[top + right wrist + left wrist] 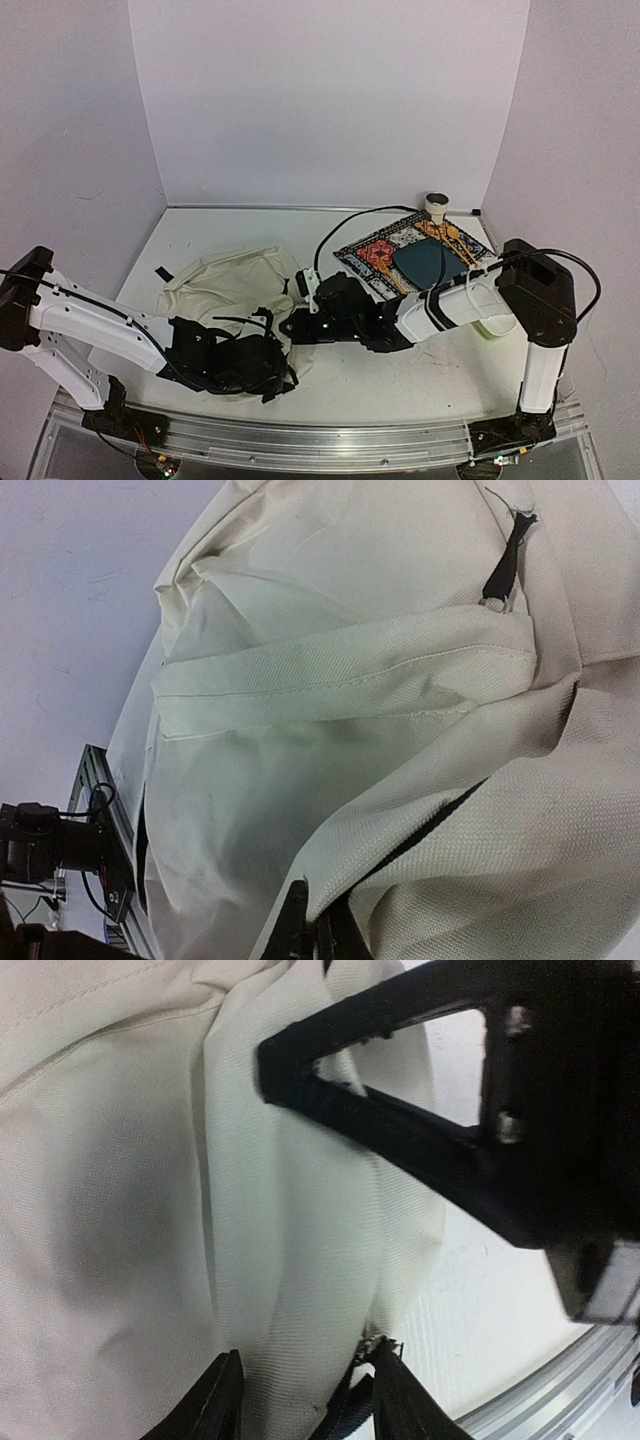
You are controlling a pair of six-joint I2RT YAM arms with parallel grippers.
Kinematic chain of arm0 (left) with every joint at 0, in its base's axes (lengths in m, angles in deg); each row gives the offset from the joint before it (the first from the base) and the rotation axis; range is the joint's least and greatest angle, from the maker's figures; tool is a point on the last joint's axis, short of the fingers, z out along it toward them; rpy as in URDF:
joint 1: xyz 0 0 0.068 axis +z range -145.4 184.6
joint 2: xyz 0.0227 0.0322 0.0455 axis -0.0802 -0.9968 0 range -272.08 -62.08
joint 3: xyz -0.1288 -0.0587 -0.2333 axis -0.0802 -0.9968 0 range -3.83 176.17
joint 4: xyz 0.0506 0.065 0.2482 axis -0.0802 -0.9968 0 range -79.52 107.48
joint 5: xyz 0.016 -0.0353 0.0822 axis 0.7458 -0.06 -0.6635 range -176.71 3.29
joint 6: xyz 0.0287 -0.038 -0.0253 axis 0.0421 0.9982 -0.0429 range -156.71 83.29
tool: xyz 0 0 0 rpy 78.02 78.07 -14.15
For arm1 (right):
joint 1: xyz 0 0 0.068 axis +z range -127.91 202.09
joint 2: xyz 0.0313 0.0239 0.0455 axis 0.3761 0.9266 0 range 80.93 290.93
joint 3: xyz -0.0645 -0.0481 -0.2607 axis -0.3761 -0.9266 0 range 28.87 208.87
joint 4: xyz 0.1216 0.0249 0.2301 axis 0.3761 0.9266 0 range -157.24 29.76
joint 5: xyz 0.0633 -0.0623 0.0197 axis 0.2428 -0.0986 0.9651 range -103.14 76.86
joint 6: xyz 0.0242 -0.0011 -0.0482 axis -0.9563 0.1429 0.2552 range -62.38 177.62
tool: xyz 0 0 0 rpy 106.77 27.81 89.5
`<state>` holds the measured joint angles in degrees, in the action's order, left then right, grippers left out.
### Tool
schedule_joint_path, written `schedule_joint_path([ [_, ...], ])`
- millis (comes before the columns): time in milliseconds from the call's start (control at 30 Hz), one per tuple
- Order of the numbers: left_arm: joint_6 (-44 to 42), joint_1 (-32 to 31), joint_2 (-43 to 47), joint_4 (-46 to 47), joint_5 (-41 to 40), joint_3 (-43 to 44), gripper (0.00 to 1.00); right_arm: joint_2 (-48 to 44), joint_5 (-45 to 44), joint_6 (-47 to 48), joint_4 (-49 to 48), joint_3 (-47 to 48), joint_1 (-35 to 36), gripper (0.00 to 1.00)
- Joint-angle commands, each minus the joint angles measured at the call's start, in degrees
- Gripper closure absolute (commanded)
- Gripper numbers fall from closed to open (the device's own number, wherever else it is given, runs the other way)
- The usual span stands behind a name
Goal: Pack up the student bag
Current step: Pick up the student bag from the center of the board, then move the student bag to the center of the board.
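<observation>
1. We place the student bag point(232, 285) flat on the left half of the desk point(400, 385), towards the near edge. Its body runs from the near middle out towards the far left corner.
2. Both grippers are at the same end of it, the near-right end. From each gripper the rest of the bag lies away towards the far left.
3. The left gripper point(305, 1400) is at the bag's near edge, part-spread. A thick fold of cream fabric fills the gap and both fingers point(222, 1400) touch it. We read that as a pinch on the fold.
4. The right gripper point(315, 925) comes in from the desk's right side, fingers pressed together. It sits right at the black zipper line point(430, 825). We cannot tell whether cloth is caught between them.
5. The two grippers are just beside each other, left one nearer the near edge, right one just beyond it.
6. Our judgement: the step is opening the bag's mouth, and the zipper line between the grippers is what matters. Pulling apart across that line should spread it.
7. The patterned mat point(385, 255) lies well apart, near the far right corner, and the right arm is nearer to it.
</observation>
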<state>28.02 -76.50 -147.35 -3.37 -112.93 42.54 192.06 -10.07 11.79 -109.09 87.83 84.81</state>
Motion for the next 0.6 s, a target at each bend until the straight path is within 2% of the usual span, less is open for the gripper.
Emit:
schedule_joint_path([
  [0,0.2,2.4,-1.5,-1.2,-1.7,-3.3,0.54,-2.2,0.0,2.6,-2.9,-0.4,-0.6,1.00],
  [100,-2.3,3.9,-2.9,-1.4,-2.9,-4.2,0.55,-3.1,0.3,3.0,-2.9,-1.6,-0.6,1.00],
  [233,-9.6,5.9,-4.7,-0.9,-5.9,-4.2,0.62,-3.2,1.4,3.0,-3.2,-2.5,-0.6,1.00],
  [433,-31.9,14.6,-3.2,11.3,-3.7,-7.0,0.74,-2.8,1.4,-0.3,-7.1,-5.6,-0.5,1.00],
  [567,-42.4,20.3,-1.3,19.1,0.1,-7.1,0.75,-2.9,0.7,-2.6,-10.1,-8.2,-0.5,1.00],
])
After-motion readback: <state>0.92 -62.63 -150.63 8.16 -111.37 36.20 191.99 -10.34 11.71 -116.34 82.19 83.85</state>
